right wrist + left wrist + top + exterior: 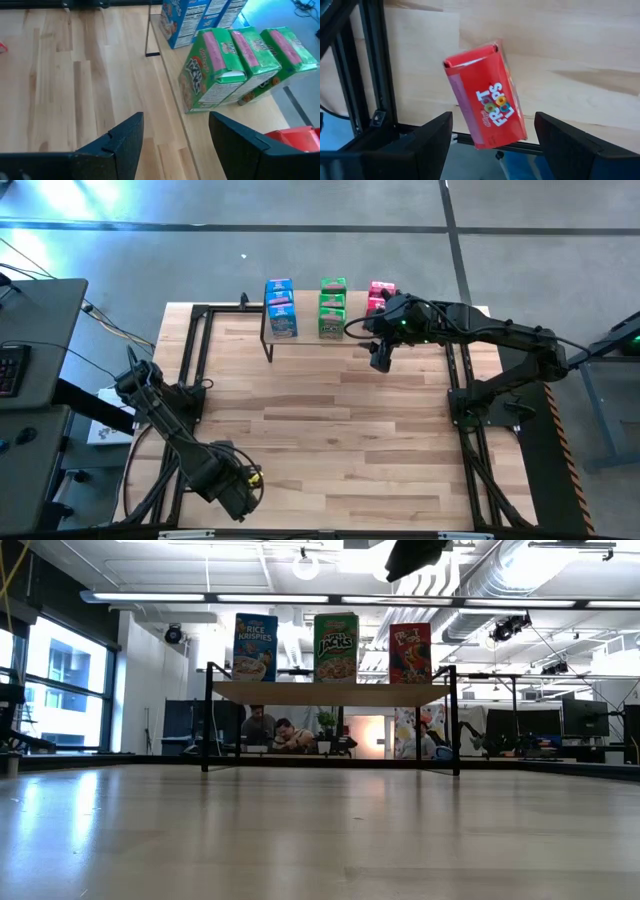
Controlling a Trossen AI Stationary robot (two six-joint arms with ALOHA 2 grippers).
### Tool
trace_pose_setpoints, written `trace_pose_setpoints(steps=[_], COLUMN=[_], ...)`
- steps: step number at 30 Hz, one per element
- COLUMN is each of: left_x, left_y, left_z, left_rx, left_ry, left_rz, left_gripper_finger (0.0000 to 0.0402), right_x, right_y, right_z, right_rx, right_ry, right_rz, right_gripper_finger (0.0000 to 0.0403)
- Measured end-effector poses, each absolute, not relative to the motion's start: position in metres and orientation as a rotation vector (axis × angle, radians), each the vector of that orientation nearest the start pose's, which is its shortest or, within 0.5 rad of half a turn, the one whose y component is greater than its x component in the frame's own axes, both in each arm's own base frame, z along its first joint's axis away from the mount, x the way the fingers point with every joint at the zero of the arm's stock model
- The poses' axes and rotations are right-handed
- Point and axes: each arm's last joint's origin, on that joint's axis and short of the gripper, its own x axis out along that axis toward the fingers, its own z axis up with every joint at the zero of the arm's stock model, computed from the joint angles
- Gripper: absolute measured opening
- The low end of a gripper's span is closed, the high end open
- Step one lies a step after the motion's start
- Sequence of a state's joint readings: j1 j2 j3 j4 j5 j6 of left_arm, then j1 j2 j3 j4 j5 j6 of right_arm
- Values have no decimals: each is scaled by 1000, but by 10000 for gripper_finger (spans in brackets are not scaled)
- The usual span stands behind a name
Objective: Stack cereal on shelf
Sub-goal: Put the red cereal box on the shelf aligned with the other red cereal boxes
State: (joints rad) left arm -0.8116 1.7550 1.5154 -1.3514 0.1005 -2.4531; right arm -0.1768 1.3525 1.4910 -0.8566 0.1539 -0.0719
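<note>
The worktop [330, 430] is made of light wooden planks, with a black metal frame [192, 360] running along its left and right edges. It stands on a grey concrete floor [540, 250]. To the far left a dark desk [40, 330] carries a keyboard [8, 365], and cables [110, 325] trail from it toward the worktop. Beyond the far edge, in the low view, a person [262, 728] sits in the room, with monitors [585, 718] on the right, a window [65, 690] on the left and strip lights [200, 598] on the ceiling.
</note>
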Motion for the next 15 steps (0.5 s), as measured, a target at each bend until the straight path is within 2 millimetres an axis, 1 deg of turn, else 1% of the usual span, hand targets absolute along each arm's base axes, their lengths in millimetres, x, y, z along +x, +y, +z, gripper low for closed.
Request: trace_pose_setpoints(steps=[9, 15], left_x=[218, 222], left_y=[-234, -238], left_z=[266, 257], left_rx=[-1275, -1258], left_ry=[1311, 1315], left_rz=[1306, 1329], left_gripper_finger=[273, 273], right_x=[265, 265], right_y=[-51, -51], right_z=[391, 391], right_rx=[-71, -80], right_ry=[734, 735], right_rz=[-272, -269], right_gripper_finger=[218, 218])
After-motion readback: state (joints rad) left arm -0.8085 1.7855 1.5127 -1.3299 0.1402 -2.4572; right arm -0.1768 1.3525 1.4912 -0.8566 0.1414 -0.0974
